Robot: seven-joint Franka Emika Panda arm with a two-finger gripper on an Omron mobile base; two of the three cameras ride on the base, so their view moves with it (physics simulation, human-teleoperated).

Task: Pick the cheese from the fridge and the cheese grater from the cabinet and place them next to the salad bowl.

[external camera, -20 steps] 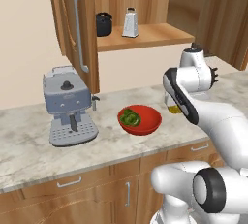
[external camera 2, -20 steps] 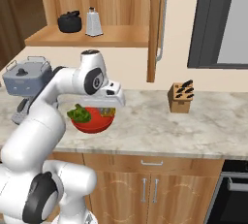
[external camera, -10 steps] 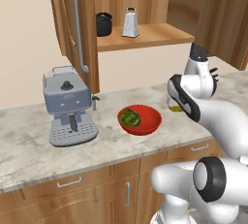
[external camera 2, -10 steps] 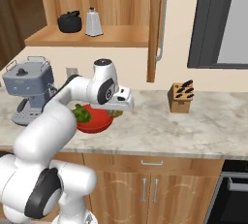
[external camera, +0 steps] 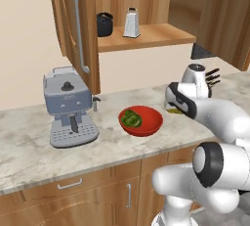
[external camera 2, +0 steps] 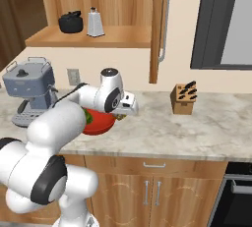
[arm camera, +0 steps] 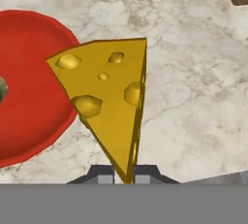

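Over pale marbled counter (external camera 2: 197, 123) beside salad bowl (external camera: 146, 122); gripper (arm camera: 125, 175) clamped on cheese (arm camera: 109, 97)

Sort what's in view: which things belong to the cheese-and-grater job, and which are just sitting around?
Job: cheese, shut in the gripper; salad bowl; cheese grater on the open cabinet shelf.
Lying about: coffee machine, black pot, knife block.

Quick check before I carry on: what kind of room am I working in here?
A home kitchen, by the look of it: a marble-look counter with an espresso machine, a knife block, and an open wood cabinet holding a cheese grater.
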